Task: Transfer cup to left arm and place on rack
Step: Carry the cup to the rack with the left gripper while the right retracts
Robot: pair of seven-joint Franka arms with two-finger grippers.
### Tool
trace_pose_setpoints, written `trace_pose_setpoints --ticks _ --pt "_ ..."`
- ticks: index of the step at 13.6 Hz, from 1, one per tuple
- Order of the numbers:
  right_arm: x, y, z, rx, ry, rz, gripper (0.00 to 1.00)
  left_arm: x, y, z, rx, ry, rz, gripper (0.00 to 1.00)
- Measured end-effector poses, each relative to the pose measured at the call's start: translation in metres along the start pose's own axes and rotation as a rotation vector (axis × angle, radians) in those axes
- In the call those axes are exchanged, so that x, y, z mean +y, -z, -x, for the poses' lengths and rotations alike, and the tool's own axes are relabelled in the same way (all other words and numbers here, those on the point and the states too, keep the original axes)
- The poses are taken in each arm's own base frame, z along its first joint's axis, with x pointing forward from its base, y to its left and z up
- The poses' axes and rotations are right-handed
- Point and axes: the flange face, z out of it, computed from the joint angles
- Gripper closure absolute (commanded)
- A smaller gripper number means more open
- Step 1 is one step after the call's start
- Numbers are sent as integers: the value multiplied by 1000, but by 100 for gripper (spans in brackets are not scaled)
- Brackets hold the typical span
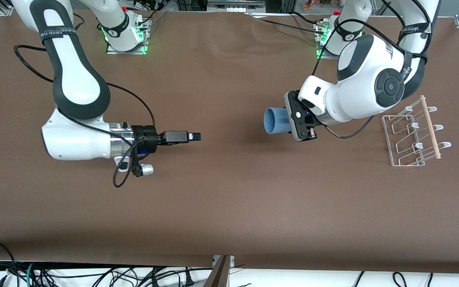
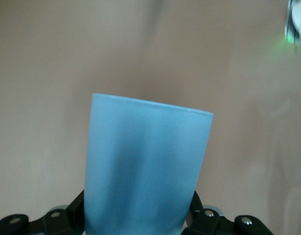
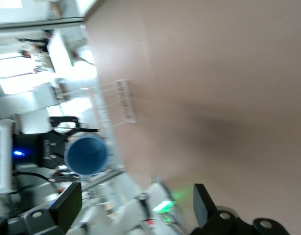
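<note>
The light-blue cup (image 1: pixel 275 120) lies sideways in the air, held by my left gripper (image 1: pixel 289 123), which is shut on it above the table between the table's middle and the rack. Its open mouth faces the right arm. In the left wrist view the cup (image 2: pixel 148 171) fills the space between the black fingers (image 2: pixel 202 215). The white wire rack (image 1: pixel 412 135) with its wooden dowel stands at the left arm's end of the table. My right gripper (image 1: pixel 197 136) is open and empty, pointing at the cup from a distance. The right wrist view shows the cup (image 3: pixel 87 155) and the rack (image 3: pixel 113 103).
The brown table (image 1: pixel 229 207) carries nothing else. The arm bases stand along the table's edge farthest from the front camera. A black cable loops beside the right arm (image 1: pixel 74 131).
</note>
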Motion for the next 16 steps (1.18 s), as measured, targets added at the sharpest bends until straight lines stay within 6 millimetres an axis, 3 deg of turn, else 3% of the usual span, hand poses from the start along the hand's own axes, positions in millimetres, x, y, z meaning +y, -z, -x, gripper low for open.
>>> trace_pose_setpoints --ticks 4,6,9,12,14,16 --pt "47 58 0 -29 8 222 0 6 -8 26 -254 31 17 94" --pt "66 87 2 -16 38 368 0 10 1 42 -416 37 12 92" --pt "63 113 11 13 104 605 0 23 28 56 -630 56 -3 92" --pt "52 144 23 58 155 811 0 27 27 70 -825 90 -13 92" --pt "39 168 34 102 168 867 0 18 7 81 -1016 122 -13 92" --pt "28 210 50 172 152 887 0 -6 -33 90 -1189 166 -36 92"
